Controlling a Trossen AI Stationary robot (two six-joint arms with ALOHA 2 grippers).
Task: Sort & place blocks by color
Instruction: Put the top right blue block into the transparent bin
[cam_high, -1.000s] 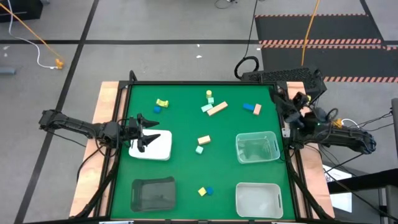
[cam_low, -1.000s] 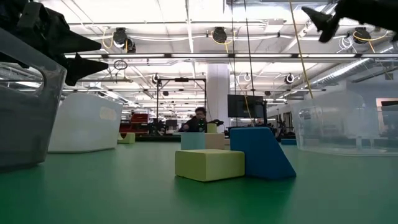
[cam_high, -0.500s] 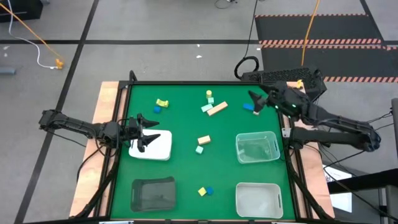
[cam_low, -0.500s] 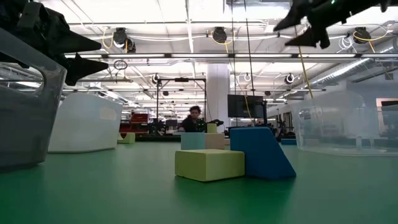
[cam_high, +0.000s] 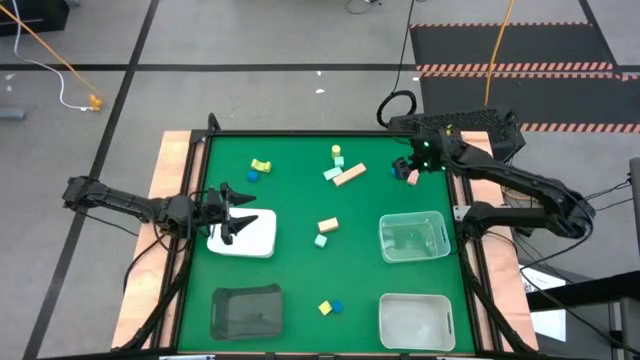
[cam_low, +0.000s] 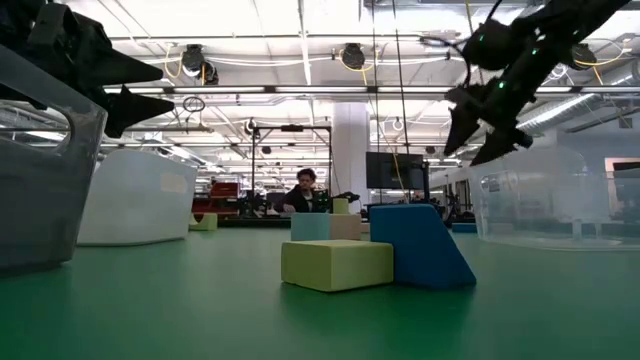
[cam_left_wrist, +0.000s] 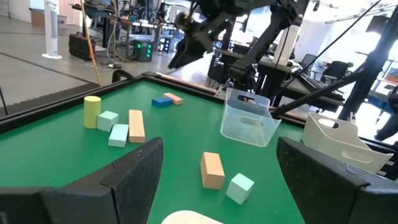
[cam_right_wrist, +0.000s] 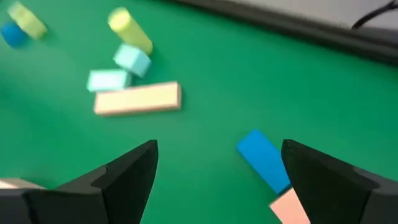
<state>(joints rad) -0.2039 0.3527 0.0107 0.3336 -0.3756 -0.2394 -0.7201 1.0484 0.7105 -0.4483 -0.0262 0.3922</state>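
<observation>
The right tool, fingers apart, hangs over the blue block and pink block at the bench's far right. Both look light, stiff and smooth-sided; grip across flat sides. The left tool, also open, waits over the white tray.

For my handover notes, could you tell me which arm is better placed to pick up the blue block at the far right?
The right: its gripper hovers open above the blue block; the left gripper waits over the white tray.

Right gripper swung in from the table's right edge to the far-right corner, now hovering over the blue block and pink block, jaws spread. It dropped lower in the low view.
</observation>
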